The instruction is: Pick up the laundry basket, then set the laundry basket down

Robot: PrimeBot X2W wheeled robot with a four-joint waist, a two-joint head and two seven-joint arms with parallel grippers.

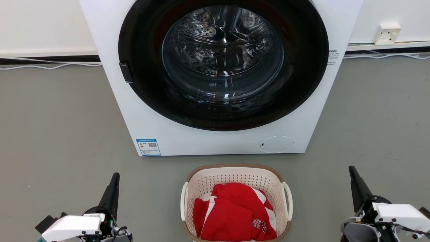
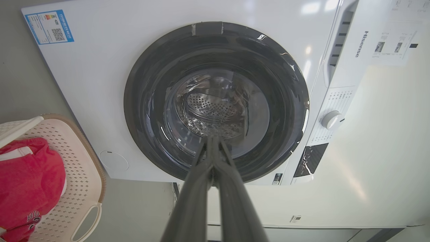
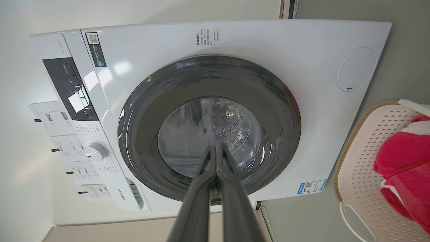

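Cream plastic laundry basket [image 1: 235, 177] sits on floor [image 1: 60, 134] just in front of washer [image 1: 188, 134], red garment [image 1: 235, 215] inside. Its loop handles [image 1: 291, 201] face out to both sides, prob. so each arm takes one. Both arms low, flanking it: left claw [image 1: 115, 178] & right claw [image 1: 352, 172] well apart from basket, each pressed together, empty, pointing fwd at washer.

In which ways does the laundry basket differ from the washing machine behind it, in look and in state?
The laundry basket is far smaller than the washing machine. The basket's walls are perforated and brown-rimmed; the machine's panels are smooth white around a dark round door. The basket is open on top and holds a red garment; the machine's door faces forward and looks shut. Both are pale and stand on the grey floor.
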